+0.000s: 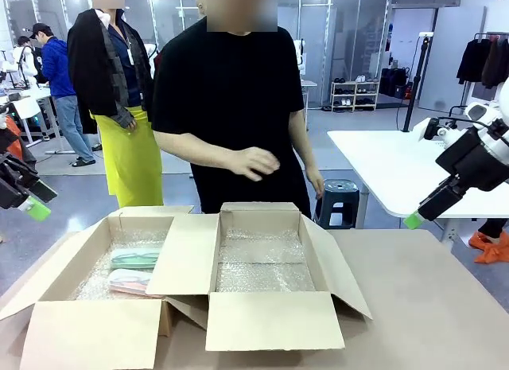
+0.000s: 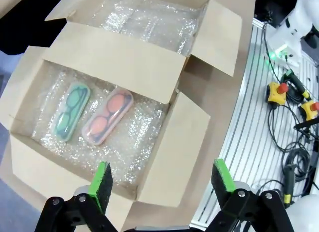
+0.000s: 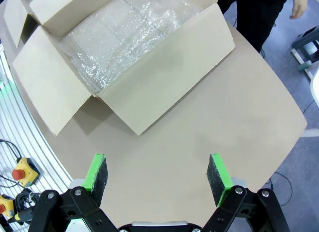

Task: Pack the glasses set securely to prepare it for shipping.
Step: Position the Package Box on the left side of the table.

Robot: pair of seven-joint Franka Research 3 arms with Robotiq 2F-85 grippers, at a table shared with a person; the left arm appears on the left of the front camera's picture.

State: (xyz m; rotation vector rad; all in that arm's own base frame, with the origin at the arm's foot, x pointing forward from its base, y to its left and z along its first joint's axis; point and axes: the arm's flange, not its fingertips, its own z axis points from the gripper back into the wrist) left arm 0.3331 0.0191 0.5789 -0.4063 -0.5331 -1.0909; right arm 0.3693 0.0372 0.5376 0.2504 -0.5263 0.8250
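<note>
Glasses cases, two small oblong rounded ones with clear lids, lie side by side on bubble wrap inside the open brown cardboard box on the robot's left (image 1: 95,259): the mint green case (image 2: 71,111) and the pink case (image 2: 107,116). In the left wrist view their long axes run parallel, slanting from lower left to upper right, just beside one another; in the front view they lie crosswise, the mint green case (image 1: 135,259) farther from the robot than the pink case (image 1: 130,281). A second open cardboard box (image 1: 262,262), also lined with bubble wrap, stands touching the first on its right.

Both boxes rest on a tan tabletop (image 3: 199,122). The left gripper (image 2: 162,178) hangs off to the left of the left box, fingers spread wide and holding nothing. The right gripper (image 3: 158,173) hovers over bare tabletop, equally wide and empty. A person in a black shirt (image 1: 231,91) stands at the far side, one hand (image 1: 253,161) raised. Beyond are white tables and glass partitions.
</note>
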